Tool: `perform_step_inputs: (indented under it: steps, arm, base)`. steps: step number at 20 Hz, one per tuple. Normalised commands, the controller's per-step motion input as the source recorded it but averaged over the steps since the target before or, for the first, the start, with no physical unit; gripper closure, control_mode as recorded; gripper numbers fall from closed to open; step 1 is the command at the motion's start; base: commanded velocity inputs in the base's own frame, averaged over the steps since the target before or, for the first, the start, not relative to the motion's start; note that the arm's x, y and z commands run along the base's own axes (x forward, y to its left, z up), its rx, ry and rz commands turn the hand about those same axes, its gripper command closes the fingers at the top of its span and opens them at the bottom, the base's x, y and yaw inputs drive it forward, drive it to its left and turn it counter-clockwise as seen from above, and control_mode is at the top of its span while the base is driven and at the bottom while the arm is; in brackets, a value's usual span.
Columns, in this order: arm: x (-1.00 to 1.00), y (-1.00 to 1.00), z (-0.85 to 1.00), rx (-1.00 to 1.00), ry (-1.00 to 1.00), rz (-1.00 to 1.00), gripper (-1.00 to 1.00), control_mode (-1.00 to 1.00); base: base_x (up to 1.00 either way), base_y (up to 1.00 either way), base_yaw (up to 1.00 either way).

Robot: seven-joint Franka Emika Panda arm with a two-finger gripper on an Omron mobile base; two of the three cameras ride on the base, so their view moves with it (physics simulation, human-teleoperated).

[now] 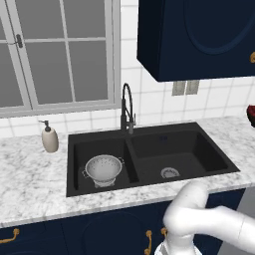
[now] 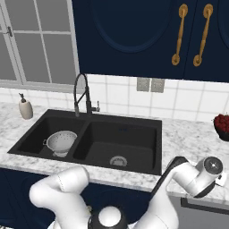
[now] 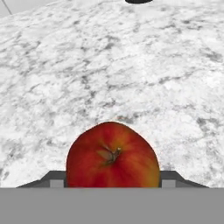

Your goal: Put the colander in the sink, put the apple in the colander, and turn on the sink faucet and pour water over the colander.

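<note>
The red apple (image 3: 113, 159) is held above the white marble counter (image 3: 109, 65), right in front of the hand camera. My gripper (image 3: 113, 183) is shut on the apple, one dark fingertip (image 3: 56, 181) against each of its sides. The silvery colander (image 1: 103, 169) (image 2: 61, 142) sits upright in the left basin of the black sink (image 1: 199, 144) (image 2: 134, 129). Nothing lies in the colander. The black gooseneck sink faucet (image 1: 127, 107) (image 2: 82, 94) stands behind the divider, and no water runs from it. My arm reaches out low to the right of the sink (image 2: 197, 174).
A white soap dispenser (image 1: 49, 138) (image 2: 25, 108) stands on the counter left of the sink. A dark bowl of red fruit (image 2: 221, 125) (image 1: 251, 115) sits at the far right by the wall. Navy wall cabinets (image 1: 199, 35) hang above the counter.
</note>
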Motion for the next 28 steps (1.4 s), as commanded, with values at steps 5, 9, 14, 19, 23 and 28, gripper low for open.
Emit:
perform_step_inputs:
  steps: [5, 9, 14, 19, 23, 28]
  arm:
    - [-0.59, 0.8, 0.44, -0.35, 0.0, 0.43, 1.0, -1.0]
    - [-0.57, 1.0, 0.98, -0.38, 0.11, 0.43, 1.0, -1.0]
    - [-0.46, 1.0, 1.0, -0.38, 0.22, 0.39, 1.0, -1.0]
    - [-0.31, 1.0, 1.0, -0.31, 0.14, 0.35, 1.0, -1.0]
    - [-0.12, 1.0, 1.0, -0.17, 0.11, 0.34, 1.0, -1.0]
    - [-0.01, 1.0, 0.98, -0.03, 0.14, 0.39, 1.0, -1.0]
  base:
    - [0.0, 0.0, 0.0]
    - [0.0, 0.0, 0.0]
    - [0.0, 0.0, 0.0]
    - [0.0, 0.0, 0.0]
    - [0.0, 0.0, 0.0]
    - [0.0, 0.0, 0.0]
